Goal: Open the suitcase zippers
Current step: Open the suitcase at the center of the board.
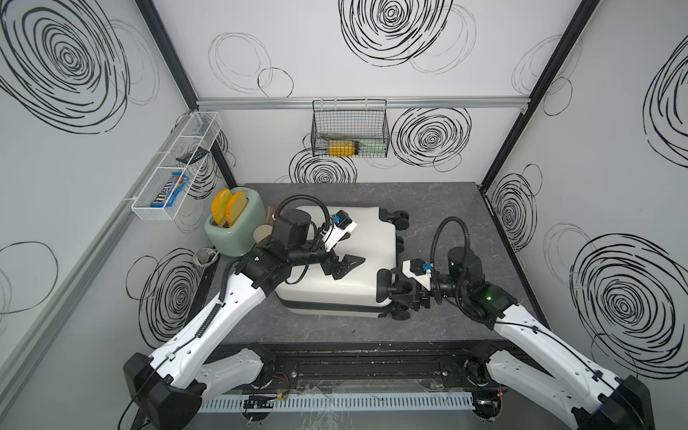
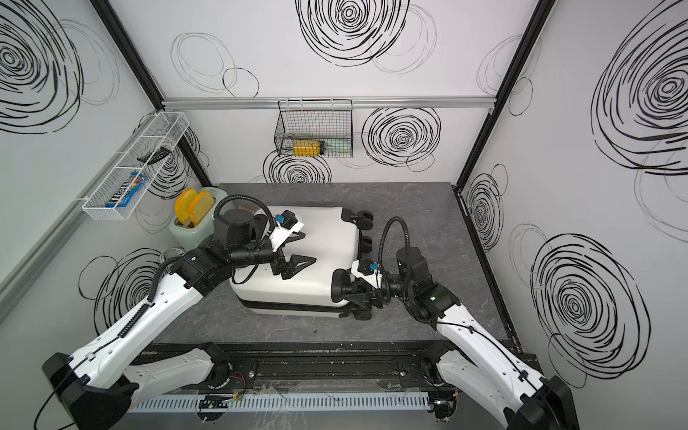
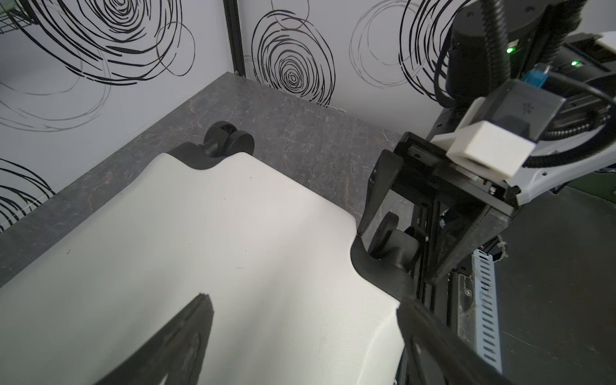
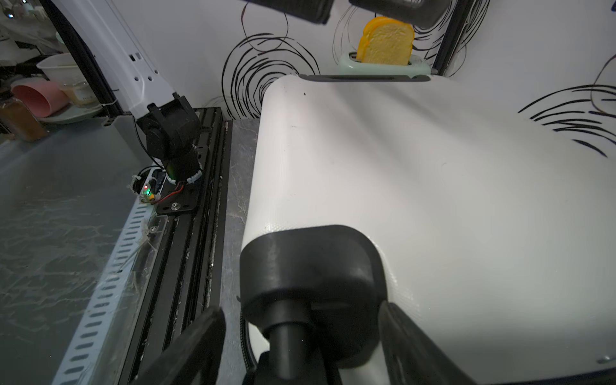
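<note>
Nothing looks unzipped yet: the suitcase lies flat on the desk, zipper band apparently shut, left tool spread empty above it, right tool spread around a corner wheel mount.

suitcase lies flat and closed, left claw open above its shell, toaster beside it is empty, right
The toaster is not empty: two slices of toast stand in it, as both top views show. The rest holds: the suitcase lies flat and closed, the left claw open above its shell.
</note>
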`<state>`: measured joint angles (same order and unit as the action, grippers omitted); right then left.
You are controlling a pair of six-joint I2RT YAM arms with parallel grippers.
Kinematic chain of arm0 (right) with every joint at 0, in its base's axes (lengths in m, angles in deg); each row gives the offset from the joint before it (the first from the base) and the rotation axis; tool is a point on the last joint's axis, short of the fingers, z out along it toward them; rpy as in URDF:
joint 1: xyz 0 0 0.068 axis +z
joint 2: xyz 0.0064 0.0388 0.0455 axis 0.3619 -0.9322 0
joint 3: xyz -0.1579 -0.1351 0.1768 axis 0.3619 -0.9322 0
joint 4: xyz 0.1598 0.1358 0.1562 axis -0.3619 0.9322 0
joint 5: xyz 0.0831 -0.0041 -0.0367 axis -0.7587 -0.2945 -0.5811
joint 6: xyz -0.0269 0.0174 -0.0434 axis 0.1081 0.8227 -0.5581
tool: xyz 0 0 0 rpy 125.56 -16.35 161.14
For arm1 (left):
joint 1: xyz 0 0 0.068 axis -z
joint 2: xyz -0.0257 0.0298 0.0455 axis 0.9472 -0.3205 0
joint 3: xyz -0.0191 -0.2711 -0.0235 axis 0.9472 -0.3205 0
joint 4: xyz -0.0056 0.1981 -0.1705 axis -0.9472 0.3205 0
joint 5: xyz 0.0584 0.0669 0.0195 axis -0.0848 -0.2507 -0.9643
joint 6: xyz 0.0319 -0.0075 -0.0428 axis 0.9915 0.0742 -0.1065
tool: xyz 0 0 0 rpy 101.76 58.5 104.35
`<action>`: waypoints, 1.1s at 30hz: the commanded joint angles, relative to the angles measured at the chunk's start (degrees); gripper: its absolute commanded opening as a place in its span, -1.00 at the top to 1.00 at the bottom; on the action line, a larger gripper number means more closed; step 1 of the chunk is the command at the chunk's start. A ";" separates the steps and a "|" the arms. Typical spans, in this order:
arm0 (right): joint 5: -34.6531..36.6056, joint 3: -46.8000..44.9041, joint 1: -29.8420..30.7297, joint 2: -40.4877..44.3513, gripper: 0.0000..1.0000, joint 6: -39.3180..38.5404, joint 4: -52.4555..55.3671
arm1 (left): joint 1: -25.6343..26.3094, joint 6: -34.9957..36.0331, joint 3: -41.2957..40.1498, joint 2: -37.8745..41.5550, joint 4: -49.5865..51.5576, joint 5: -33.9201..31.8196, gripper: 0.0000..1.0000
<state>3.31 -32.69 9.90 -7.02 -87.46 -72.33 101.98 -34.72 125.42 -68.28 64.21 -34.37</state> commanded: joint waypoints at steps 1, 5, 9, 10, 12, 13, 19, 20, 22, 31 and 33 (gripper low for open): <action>5.00 2.05 -0.11 -0.18 -0.52 -4.64 7.01 | -0.55 -0.67 -1.05 1.13 -3.40 1.15 -0.80; 8.24 2.84 -0.09 -0.69 -0.48 -4.68 9.93 | -0.86 -0.64 -1.49 1.45 -3.66 1.22 -0.79; 9.90 3.15 -0.11 -0.69 -0.33 -5.40 11.83 | -1.39 -0.67 -1.72 1.78 -3.84 0.81 -0.78; 9.99 3.22 -0.11 -0.58 -0.25 -5.40 11.99 | -1.49 -0.66 -1.63 1.96 -3.84 0.71 -0.78; 10.32 3.70 -0.16 -0.25 -0.03 -5.09 11.97 | -1.72 -0.64 -1.46 2.15 -3.59 0.71 -0.77; 10.39 4.18 -0.12 -0.05 0.08 -4.31 11.68 | -1.80 -0.63 -1.21 2.22 -3.41 0.53 -0.77; 7.60 8.86 -1.12 3.53 0.73 6.03 4.50 | -2.11 -4.04 2.02 3.11 -2.01 -2.42 -0.76; 6.76 9.61 -1.45 3.97 0.78 7.59 3.45 | -2.11 -4.74 2.50 3.32 -1.68 -3.45 -0.76; 6.46 11.30 -2.22 4.90 0.86 11.58 1.07 | -2.39 -6.31 3.71 3.92 -0.83 -6.01 -0.77; 6.67 17.28 -10.09 8.04 1.00 32.43 -4.00 | -4.51 -14.00 6.45 6.63 2.61 -13.90 -0.79; 6.61 17.69 -11.25 8.84 1.00 36.22 -5.57 | -5.19 -16.38 6.31 7.30 3.26 -16.05 -0.79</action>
<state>3.97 -18.96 1.29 -1.07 -60.64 -67.41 97.83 -46.02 130.43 -61.92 66.81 -46.08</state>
